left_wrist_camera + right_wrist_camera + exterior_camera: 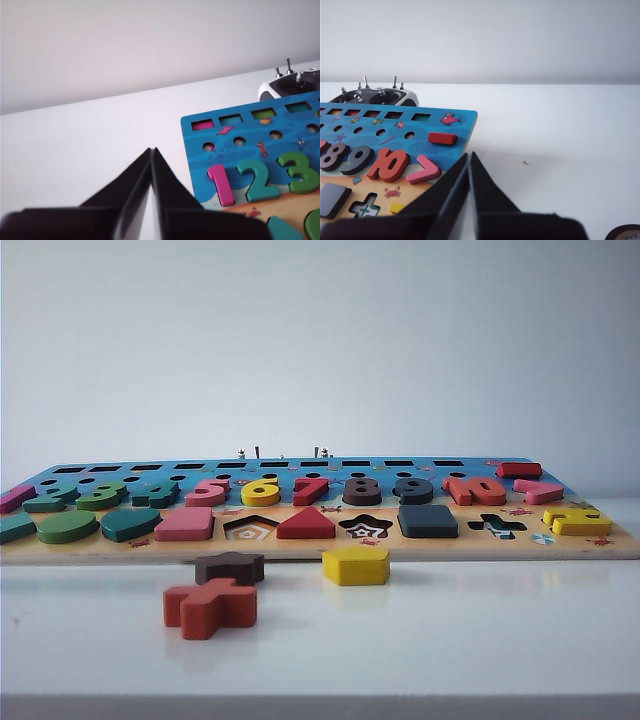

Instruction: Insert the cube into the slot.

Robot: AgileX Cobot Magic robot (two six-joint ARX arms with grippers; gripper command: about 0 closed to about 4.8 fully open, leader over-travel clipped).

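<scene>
Lying nearest the exterior camera on the white table (pixel 480 640), three loose pieces are seen: an orange cross block (pixel 210 607), a dark brown star block (pixel 229 567) and a yellow pentagon block (pixel 356 565), presumably taken out of the puzzle board (pixel 320 548) and set just in front of its edge, within easy reach.

Behind them, in the board's front row, the cube (pixel 427 521) is seen lying flat between the open star-shaped recess (pixel 365 527) and the open cross-shaped recess (pixel 497 526). It appears to be seated in the slot already, so no checkerboard base is shown there; the insertion is judged done or nearly so. In the right wrist view the cube (pixel 331 199) is found at the board's near edge, beside the cross recess.

Neither arm is shown in the exterior view. The left gripper (pixel 151 152) is held over bare table just beside the board's corner with the number 1, its jaws pressed together and nothing between them. The right gripper (pixel 469 157) is held off the opposite end of the board, jaws likewise together and empty, well apart from the cube. A radio controller (pixel 375 96) is seen beyond the far edge of the board.
</scene>
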